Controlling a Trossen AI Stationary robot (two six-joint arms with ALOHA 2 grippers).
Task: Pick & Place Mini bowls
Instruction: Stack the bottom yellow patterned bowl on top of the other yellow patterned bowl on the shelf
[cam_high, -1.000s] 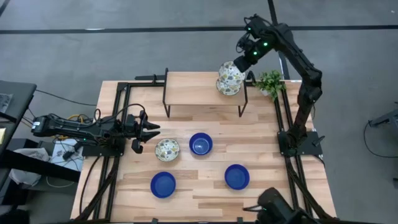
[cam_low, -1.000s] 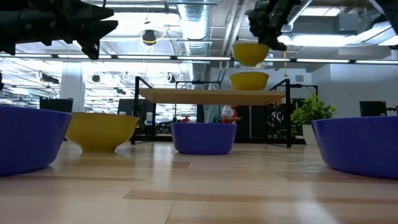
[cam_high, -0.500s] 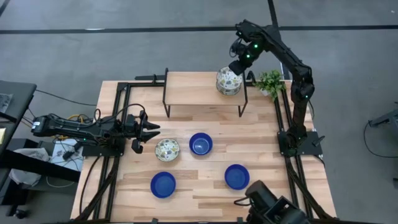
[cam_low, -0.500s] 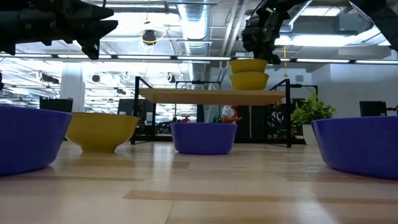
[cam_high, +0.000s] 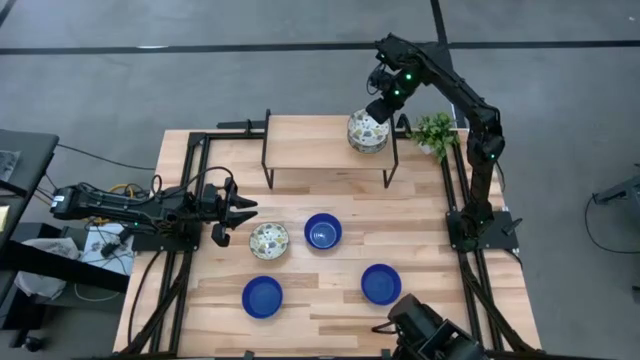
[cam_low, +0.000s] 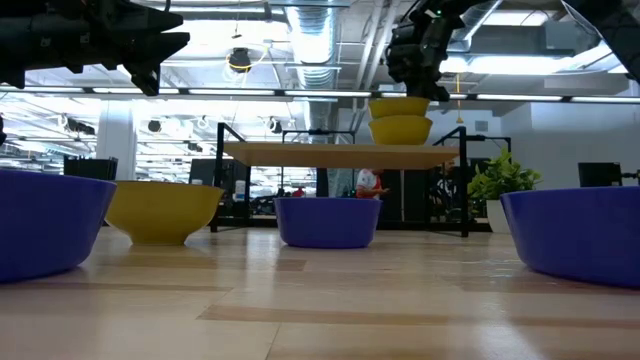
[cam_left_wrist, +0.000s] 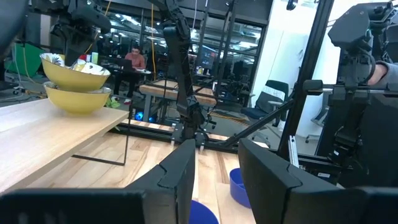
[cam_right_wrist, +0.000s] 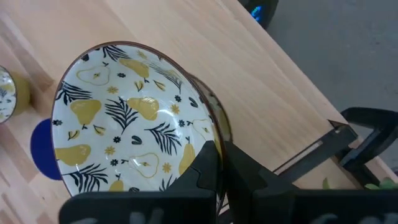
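On the raised wooden shelf (cam_high: 310, 145) at the table's far side, two patterned mini bowls are stacked. The upper bowl (cam_high: 367, 128) (cam_right_wrist: 134, 140) is cream inside with yellow pears and dark leaves. My right gripper (cam_high: 386, 100) (cam_right_wrist: 219, 163) is shut on it from above. The lower bowl (cam_low: 401, 130) stands on the shelf. A third patterned bowl (cam_high: 269, 240) and three blue bowls (cam_high: 322, 231) (cam_high: 262, 296) (cam_high: 381, 284) stand on the table. My left gripper (cam_high: 228, 210) (cam_left_wrist: 214, 180) waits open at the table's left edge. My right gripper pinches the upper bowl's rim (cam_right_wrist: 213, 138) on the side toward the far right. One finger (cam_right_wrist: 205, 171) is inside the bowl and the other is outside its wall. The fingers slant steeply down. The bowl sits upright, nested in the lower bowl.
A small green potted plant (cam_high: 434, 132) stands just right of the shelf. The shelf's black legs (cam_high: 391, 160) and black rails (cam_high: 190, 190) frame the table. The open wood between the bowls is bare at the front right (cam_high: 450, 300). People sit in the room beyond.
My right gripper has come down and a little toward the table's left with the patterned bowl, still shut on its rim. The bowl hung clear above the shelf bowl a second ago and now sits nested in it.
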